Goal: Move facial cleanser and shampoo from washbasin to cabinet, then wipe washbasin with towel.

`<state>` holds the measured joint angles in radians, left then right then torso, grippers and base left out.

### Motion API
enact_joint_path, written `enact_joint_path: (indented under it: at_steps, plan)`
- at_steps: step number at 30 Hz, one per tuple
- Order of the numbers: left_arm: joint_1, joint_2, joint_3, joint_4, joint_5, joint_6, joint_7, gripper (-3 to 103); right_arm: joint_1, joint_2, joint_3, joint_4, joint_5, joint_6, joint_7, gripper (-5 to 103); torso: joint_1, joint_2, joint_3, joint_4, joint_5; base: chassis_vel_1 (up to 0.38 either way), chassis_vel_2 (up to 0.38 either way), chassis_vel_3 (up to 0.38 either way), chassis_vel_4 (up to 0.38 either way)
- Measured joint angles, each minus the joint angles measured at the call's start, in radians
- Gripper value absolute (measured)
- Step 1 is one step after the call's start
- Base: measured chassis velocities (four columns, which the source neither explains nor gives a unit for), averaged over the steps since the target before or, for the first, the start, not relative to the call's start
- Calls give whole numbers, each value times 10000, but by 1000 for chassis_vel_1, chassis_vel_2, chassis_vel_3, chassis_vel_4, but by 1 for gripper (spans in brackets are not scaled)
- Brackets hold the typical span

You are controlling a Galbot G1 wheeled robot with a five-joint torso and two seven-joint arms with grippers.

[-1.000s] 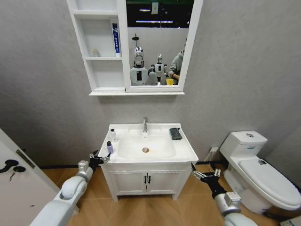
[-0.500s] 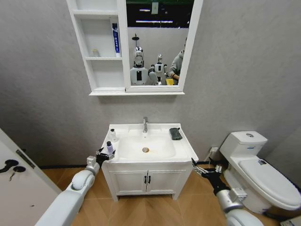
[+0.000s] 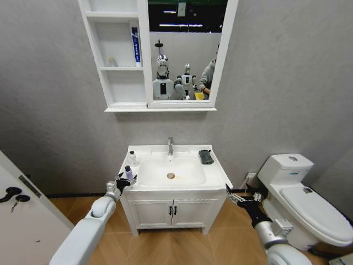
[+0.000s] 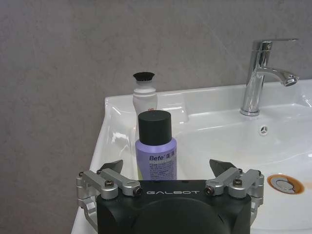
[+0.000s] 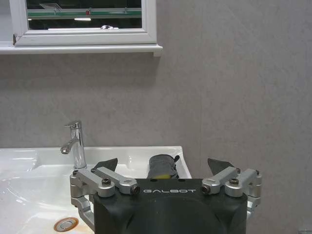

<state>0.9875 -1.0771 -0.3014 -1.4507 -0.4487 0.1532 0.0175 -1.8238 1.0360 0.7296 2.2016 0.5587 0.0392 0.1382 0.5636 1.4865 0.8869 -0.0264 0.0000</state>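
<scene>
Two bottles on the washbasin [image 3: 220,178], both on its left rim: purple bottle [image 3: 128,172] with black cap at the front left corner, white bottle [image 3: 132,158] with black cap behind it, nearer the wall. They stand near each other, not touching, both upright. One towel [image 3: 206,157], dark, folded, on the right rim beside the bowl, near the back. One tap [image 3: 170,146] centred at the back, one brass drain [image 3: 171,176] in the bowl.

Left end effector [image 3: 122,183] is at the front left corner of the washbasin, fingers apart, level with the purple bottle. In the left wrist view the purple bottle [image 4: 156,145] sits centred between the two open fingertips, not gripped; gap on each side. White bottle [image 4: 145,92] is straight behind it along the same line.

Right end effector [image 3: 235,199] hangs off the front right corner of the washbasin, slightly above rim height, fingers apart, holding nothing. It sits between the vanity and the toilet [image 3: 309,204]; narrow floor gap there. In the right wrist view the towel [image 5: 162,166] lies ahead between the fingers, well apart from them.

Cabinet [image 3: 116,69] on the wall above: three open shelves left of one mirror [image 3: 185,49]. Middle shelf holds one tall tube [image 3: 135,47] and one small jar [image 3: 112,62]; bottom shelf bare.
</scene>
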Motion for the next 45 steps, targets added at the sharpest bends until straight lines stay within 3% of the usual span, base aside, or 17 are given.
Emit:
enact_joint_path:
  at_steps: [14,22,29,32,35,36,38,40,41,42,45]
  plan:
    - [78,174,-257,88,160,-280,226,46,-42,210,-54,17,-65,17,6,100,0,0,0,1,0,0,0,0,0]
    - [169,207,-428,-147,79,-313,184,42,-121,169,3,158,-70,20,11,100,0,0,0,2,-3,0,0,0,0]
    - [593,901,-1003,-1603,-308,-152,-419,42,-108,108,27,224,-75,13,69,100,0,0,0,1,-1,0,0,0,0]
    - [768,1389,-1227,-2317,-632,91,-569,42,-98,108,19,281,-80,-2,93,100,0,0,0,1,-2,0,0,0,0]
    - [955,2679,-1712,-3757,-1396,634,-730,42,-87,91,-7,458,-80,-63,129,100,-1,0,-1,2,-1,0,0,0,0]
    - [955,2679,-1712,-3757,-1396,634,-730,42,-87,91,-7,458,-80,-63,129,100,-1,0,-1,2,-1,0,0,0,0]
    - [971,3642,-2062,-4544,-2129,1112,-830,42,-64,90,-14,526,-81,-74,131,100,-1,0,-1,2,0,0,0,0,0]
    - [968,3901,-2172,-4754,-2403,1270,-864,42,-61,98,-15,541,-85,-74,131,100,0,1,-1,2,3,0,0,0,0]
    - [944,4428,-2423,-5120,-3045,1678,-945,42,-49,139,-26,579,-102,-75,131,100,0,0,0,2,-2,0,0,0,0]
    - [944,4428,-2423,-5120,-3045,1678,-945,42,-49,139,-26,579,-102,-75,131,100,0,0,0,2,-2,0,0,0,0]
    - [420,6049,-3017,-5612,-4791,2508,-1024,42,19,260,-126,635,-191,-84,125,100,-1,1,-1,2,0,0,0,0,0]
